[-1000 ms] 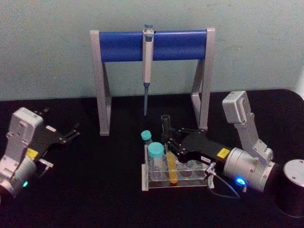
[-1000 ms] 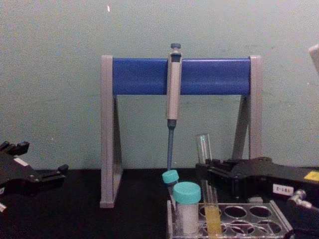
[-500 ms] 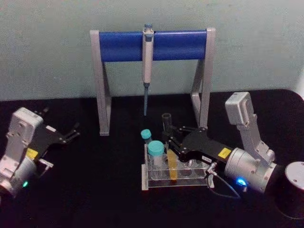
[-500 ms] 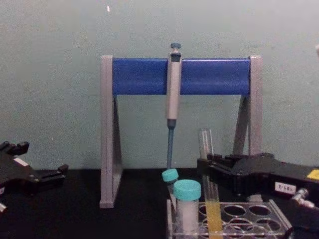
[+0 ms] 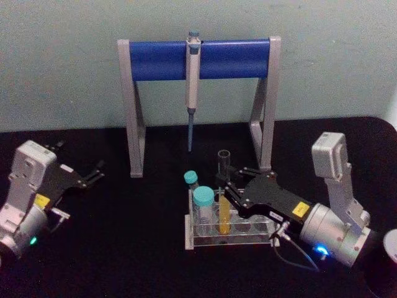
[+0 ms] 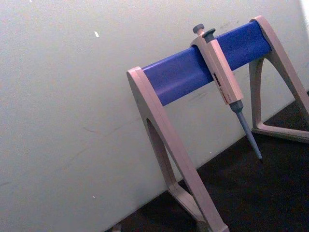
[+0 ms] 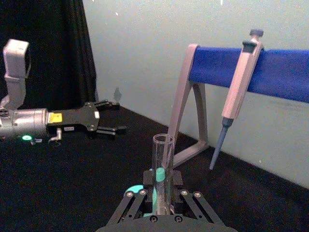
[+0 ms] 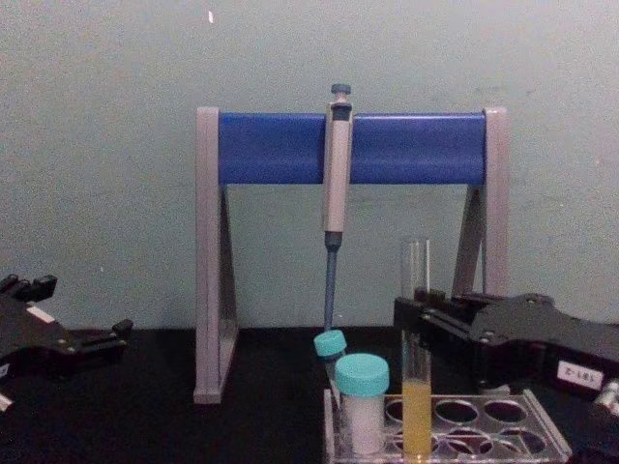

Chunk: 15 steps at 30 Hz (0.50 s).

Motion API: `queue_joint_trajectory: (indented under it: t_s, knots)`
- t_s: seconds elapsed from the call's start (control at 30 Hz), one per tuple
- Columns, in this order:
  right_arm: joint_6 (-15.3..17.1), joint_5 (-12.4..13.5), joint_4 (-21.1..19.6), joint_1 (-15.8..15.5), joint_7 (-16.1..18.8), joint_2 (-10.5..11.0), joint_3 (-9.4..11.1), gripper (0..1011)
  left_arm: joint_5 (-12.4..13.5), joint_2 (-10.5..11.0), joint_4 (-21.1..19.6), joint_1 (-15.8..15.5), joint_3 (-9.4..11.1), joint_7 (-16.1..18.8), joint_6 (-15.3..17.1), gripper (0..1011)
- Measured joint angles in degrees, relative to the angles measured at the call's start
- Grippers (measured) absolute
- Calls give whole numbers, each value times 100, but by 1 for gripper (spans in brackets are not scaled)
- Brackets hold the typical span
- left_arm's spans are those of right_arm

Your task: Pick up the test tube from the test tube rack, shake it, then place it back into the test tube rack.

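The test tube [image 5: 223, 186] is a slim clear tube with yellow liquid [image 8: 416, 418] in its lower part. It stands upright with its bottom end still inside the clear test tube rack [image 5: 248, 239]. My right gripper [image 5: 227, 188] reaches in from the right and is shut on the test tube at mid-height, also seen in the chest view [image 8: 418, 324]. In the right wrist view the test tube [image 7: 162, 164] rises between the black fingers [image 7: 140, 199]. My left gripper [image 5: 94, 173] rests open at the far left, apart from everything.
Two teal-capped white tubes [image 5: 203, 198] stand in the rack's left end, close beside the test tube. Behind the rack is a grey-and-blue pipette stand [image 5: 161, 60] with a grey pipette [image 5: 193, 81] hanging from it. The metal cylinder [image 5: 392, 245] at the right edge is part of my right arm.
My right gripper has risen and drawn slightly back to the right with the test tube, which now stands higher in the rack. The left arm has not moved.
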Motion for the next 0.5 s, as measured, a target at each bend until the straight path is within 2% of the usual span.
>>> queue_joint_trajectory:
  t_s: [0.2, 0.5]
  knots:
    - [-222, -58, -120, -126, 12, 24, 84, 229, 0, 0, 0, 0, 0, 0, 0, 1001]
    - [-352, -43, -368, -245, 38, 38, 219, 229, 0, 0, 0, 0, 0, 0, 0, 1001]
